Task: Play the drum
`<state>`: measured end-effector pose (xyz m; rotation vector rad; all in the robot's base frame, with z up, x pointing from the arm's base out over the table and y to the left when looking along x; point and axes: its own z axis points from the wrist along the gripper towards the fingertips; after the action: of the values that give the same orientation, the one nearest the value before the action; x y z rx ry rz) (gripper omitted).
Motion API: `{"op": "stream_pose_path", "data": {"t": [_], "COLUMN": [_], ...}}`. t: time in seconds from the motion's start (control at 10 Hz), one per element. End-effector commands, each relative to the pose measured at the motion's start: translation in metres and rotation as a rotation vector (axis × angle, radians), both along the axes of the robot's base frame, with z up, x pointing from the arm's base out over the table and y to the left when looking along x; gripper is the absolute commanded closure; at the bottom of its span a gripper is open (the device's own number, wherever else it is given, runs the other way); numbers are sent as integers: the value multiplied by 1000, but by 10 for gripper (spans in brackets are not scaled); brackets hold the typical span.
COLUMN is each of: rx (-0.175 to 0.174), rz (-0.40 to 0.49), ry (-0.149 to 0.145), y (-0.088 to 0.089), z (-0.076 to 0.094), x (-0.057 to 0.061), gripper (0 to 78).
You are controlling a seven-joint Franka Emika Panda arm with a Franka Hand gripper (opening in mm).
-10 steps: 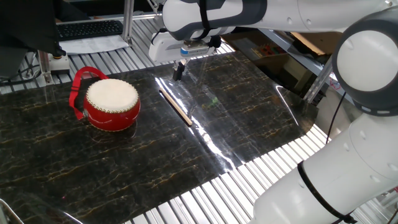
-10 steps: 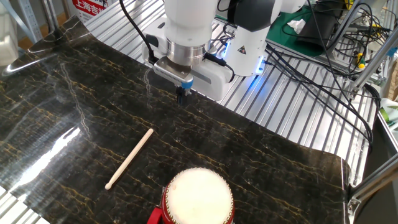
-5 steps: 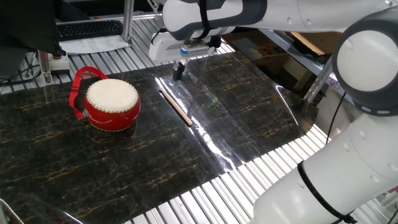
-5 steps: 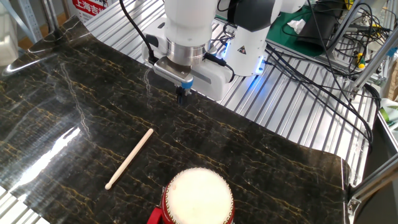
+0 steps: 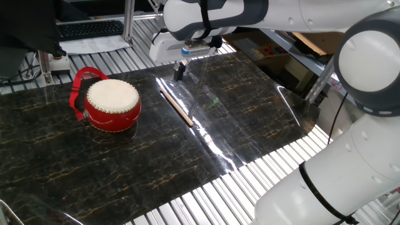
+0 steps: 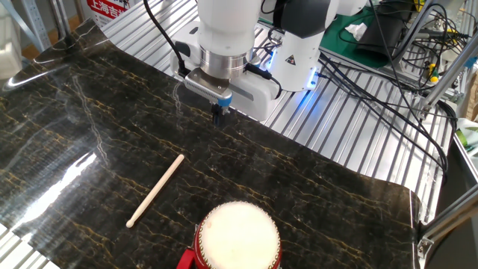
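**Fixed views: stick not yet in hand, drum unplayed**

Fixed views, read near to far from the second camera. The drum (image 6: 237,239) stands upright at the near edge of the counter (image 6: 351,202), cream head up; the first camera shows its red strap (image 5: 80,87) on the side away from the stick. The wooden stick (image 6: 154,190) lies flat beside it, apart from it. Farthest, near the far edge, the end effector (image 6: 218,113) hangs above the counter with fingers pressed together, empty. Judgement: the step in hand is fetching the stick. Spread the fingers first, align them across the shaft, grip toward one end, and descend squarely so that it does not roll.
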<state>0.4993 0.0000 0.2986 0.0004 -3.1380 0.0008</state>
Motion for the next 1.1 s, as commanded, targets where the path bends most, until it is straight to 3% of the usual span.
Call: {"op": "stream_pose_path", "data": {"t": [0.1, 0.2, 0.3, 0.4, 0.5, 1.1], "rx": [1, 135, 55, 49, 92, 89], "rz": [-1, -11, 3, 4, 1, -3], "ry": [0, 41, 33, 32, 39, 40], "y": [0, 0, 0, 0, 0, 0], "z": [0, 0, 0, 0, 0, 0], "x": [0, 0, 0, 0, 0, 0], "gripper": [776, 776, 776, 776, 776, 776]}}
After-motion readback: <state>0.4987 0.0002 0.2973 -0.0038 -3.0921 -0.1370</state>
